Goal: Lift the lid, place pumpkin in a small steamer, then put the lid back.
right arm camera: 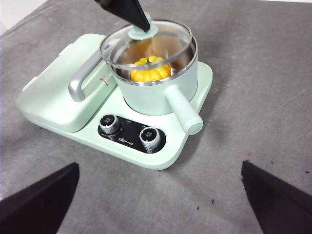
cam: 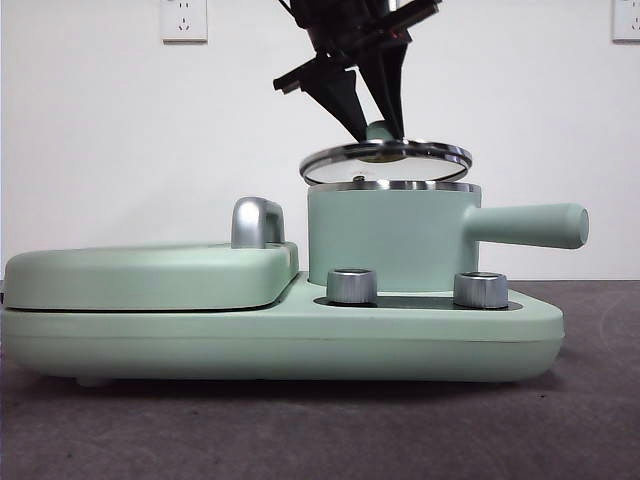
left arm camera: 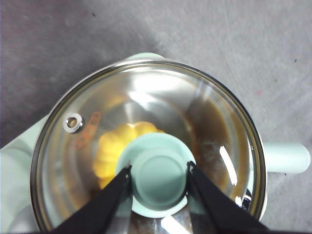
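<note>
My left gripper (left arm camera: 158, 171) has both jaws pinched on the mint-green knob (left arm camera: 157, 174) of the glass lid (cam: 386, 159), so it's holding the lid, tilted a bit, just above the small steamer (cam: 392, 238) with a visible gap over the chrome rim. Through the glass I can see the pumpkin (right arm camera: 149, 69) sitting inside the pot, roughly 10 o'clock from the knob in my left wrist view. The steamer's handle (cam: 527, 224) sticks out at 3 o'clock in the front view. It stands on the cooker base (cam: 430, 330) with two silver knobs (cam: 351, 286). My right gripper (right arm camera: 156, 204) hangs wide open, well back from everything.
</note>
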